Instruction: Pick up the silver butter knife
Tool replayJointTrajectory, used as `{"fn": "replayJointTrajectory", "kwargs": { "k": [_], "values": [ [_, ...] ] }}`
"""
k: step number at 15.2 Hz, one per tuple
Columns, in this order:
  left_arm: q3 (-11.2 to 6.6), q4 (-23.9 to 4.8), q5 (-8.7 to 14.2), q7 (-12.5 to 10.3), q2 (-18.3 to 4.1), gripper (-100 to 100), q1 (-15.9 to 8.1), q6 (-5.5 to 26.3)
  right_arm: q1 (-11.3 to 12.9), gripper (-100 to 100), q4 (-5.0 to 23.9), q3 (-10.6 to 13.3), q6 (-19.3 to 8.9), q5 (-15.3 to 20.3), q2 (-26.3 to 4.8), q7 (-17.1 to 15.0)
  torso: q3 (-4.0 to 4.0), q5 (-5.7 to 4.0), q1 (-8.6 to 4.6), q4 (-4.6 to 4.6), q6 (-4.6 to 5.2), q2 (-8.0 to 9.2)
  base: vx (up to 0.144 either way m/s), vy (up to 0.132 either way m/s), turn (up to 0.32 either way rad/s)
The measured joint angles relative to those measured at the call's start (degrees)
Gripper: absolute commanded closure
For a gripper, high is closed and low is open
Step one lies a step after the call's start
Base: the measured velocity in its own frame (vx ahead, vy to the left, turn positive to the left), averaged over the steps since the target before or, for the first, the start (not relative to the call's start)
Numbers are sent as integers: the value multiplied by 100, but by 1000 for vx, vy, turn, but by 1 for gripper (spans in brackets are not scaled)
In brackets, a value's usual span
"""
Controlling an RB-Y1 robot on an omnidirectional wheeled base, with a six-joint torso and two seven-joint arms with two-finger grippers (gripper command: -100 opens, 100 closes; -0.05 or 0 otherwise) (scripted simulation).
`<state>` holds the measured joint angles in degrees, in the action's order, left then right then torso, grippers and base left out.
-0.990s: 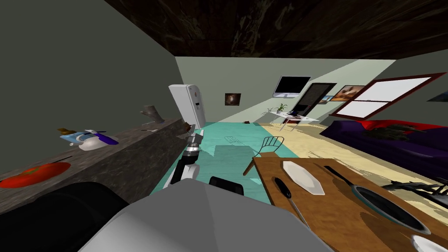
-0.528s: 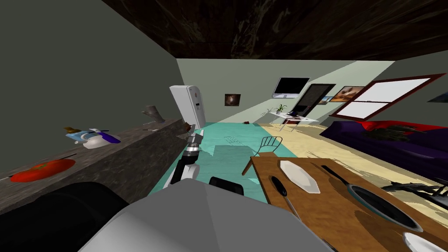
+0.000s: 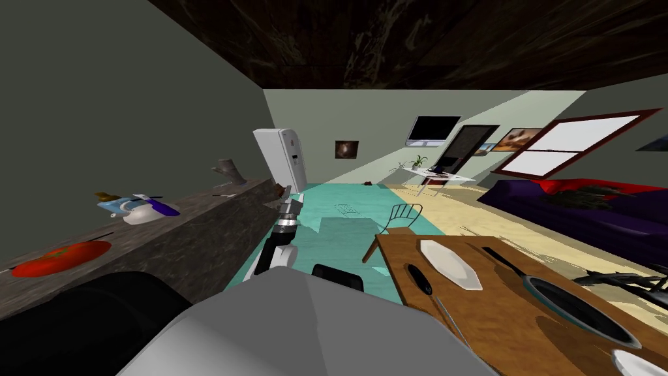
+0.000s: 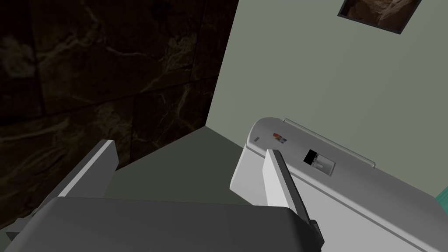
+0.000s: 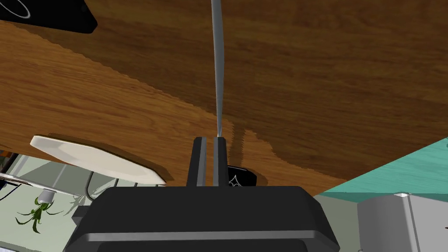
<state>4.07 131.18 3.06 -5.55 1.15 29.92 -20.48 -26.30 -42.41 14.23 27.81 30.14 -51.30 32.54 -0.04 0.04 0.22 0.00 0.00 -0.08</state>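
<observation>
The butter knife (image 3: 432, 297) lies near the table's near left edge, with a black handle and a thin grey blade. In the right wrist view the blade (image 5: 217, 70) runs straight out from my right gripper (image 5: 210, 141). Its two fingers stand pressed together on the blade's end, close to the black handle (image 5: 243, 176). The knife is low over the brown wooden table (image 5: 328, 78). My left gripper (image 4: 188, 148) is open with nothing in it, held up beside the counter (image 3: 196, 228) toward the white fridge (image 4: 350, 205).
A white plate (image 3: 450, 263) lies just beyond the knife, and a dark frying pan (image 3: 574, 310) to its right. A chair (image 3: 399, 219) stands at the table's far end. The dark stone counter carries a red plate (image 3: 59, 259) and a kettle (image 3: 140, 209).
The head view swayed a little and came back. The knife's blade on the table looks thinner now than a second ago. The left arm has kept its place.
</observation>
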Motion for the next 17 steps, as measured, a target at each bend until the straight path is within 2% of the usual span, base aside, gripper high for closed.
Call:
{"fn": "replayJointTrajectory", "kwargs": {
  "k": [1, 3, 7, 9, 11, 13, 16, 17],
  "values": [
    [0, 0, 0, 0, 0, 0, 0, 0, -10, -100, 83, -40, 31, -15, -50, 17, -2, 1, 6, -1, 0, -3, 51, 105, 18],
    [0, 0, 0, 0, 0, 0, 0, 0, -137, -100, 33, -87, -7, -41, -185, -13, -6, 3, 15, -2, -1, -12, 78, 129, 32],
    [1, 0, 0, 0, 1, 0, 0, 0, -503, -100, 1, -213, -45, -108, -551, -85, -9, 8, 34, -4, -1, -15, 74, 161, 46],
    [1, 0, 0, 0, 1, 0, 0, 0, -751, -100, -96, -268, -161, -112, -735, -122, -13, 11, 45, -5, -1, -23, 108, 181, 63],
    [0, 0, 0, 0, 0, 0, 1, 0, -902, -100, -150, -299, -248, -101, -888, -159, -16, 7, 26, -7, -1, -27, 80, 81, 12],
    [0, 0, 0, 0, 0, 0, 0, 0, -915, -100, -81, -328, -217, -101, -912, -137, -6, -2, -11, -3, 0, -8, 35, 34, 22],
    [-1, 0, 0, 0, -1, 0, 1, 0, -804, -100, 359, -329, -124, 7, -934, -79, -21, -7, -28, -7, -1, -38, 152, 7, 12],
    [-1, 0, 0, 0, -1, 0, 2, 0, -814, -100, 370, -306, -170, 28, -914, -101, -26, -10, -38, -10, -1, -45, 138, -32, -45]
  ]
}}
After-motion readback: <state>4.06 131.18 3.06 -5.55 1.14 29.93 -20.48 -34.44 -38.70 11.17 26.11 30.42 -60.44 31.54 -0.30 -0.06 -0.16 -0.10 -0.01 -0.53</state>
